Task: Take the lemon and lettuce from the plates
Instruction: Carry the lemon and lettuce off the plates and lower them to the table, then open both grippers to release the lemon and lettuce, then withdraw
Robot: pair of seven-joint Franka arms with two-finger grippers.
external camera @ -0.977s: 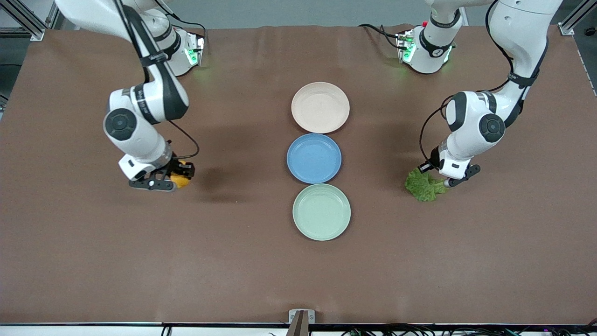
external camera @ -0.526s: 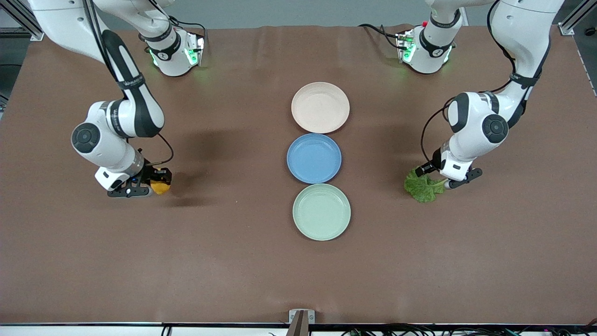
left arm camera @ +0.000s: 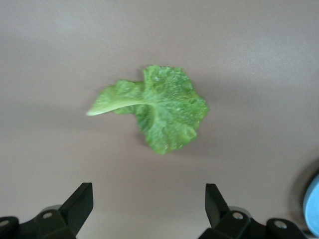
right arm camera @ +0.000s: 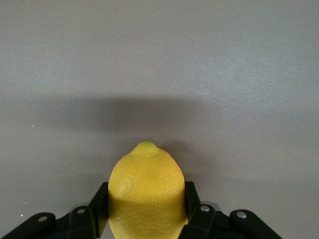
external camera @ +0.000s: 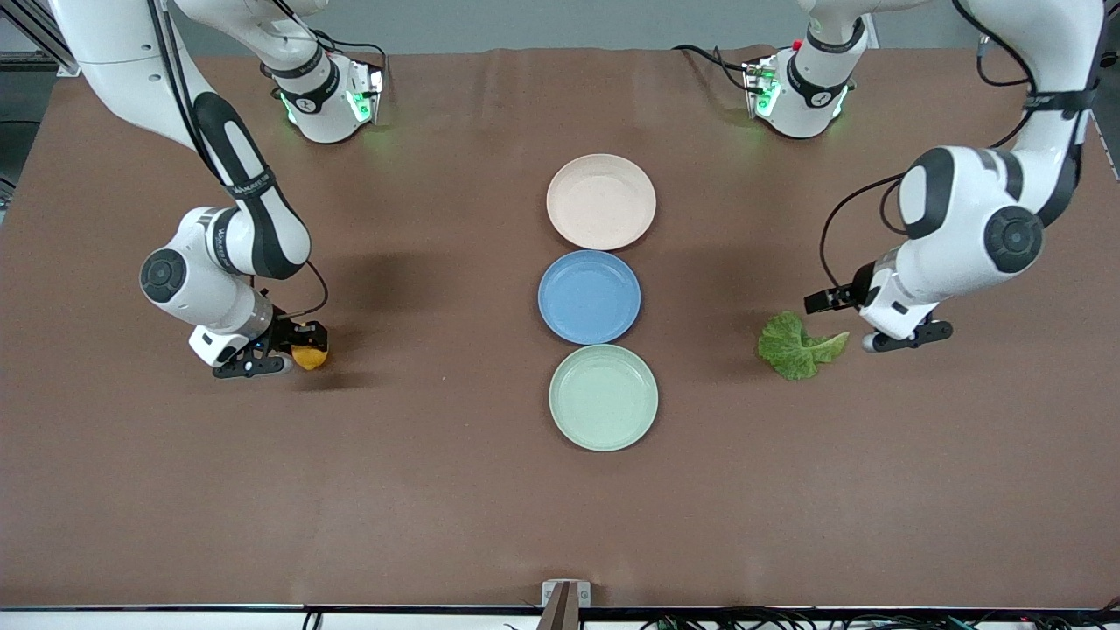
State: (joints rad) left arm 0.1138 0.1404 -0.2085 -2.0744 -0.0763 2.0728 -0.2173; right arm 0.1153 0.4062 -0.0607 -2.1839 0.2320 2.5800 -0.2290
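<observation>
The right gripper (external camera: 278,354) is clamping the lemon (external camera: 309,356) low over bare table toward the right arm's end; released here, the round fruit risks rolling. The left gripper (external camera: 879,325) is hanging with fingers spread, empty, high above the lettuce (external camera: 794,346), which is lying flat on the table. The pink plate (external camera: 601,201), blue plate (external camera: 589,297) and green plate (external camera: 603,397) are sitting empty mid-table, obstructing nothing.

Even overhead light; perhaps slightly soft focus.
</observation>
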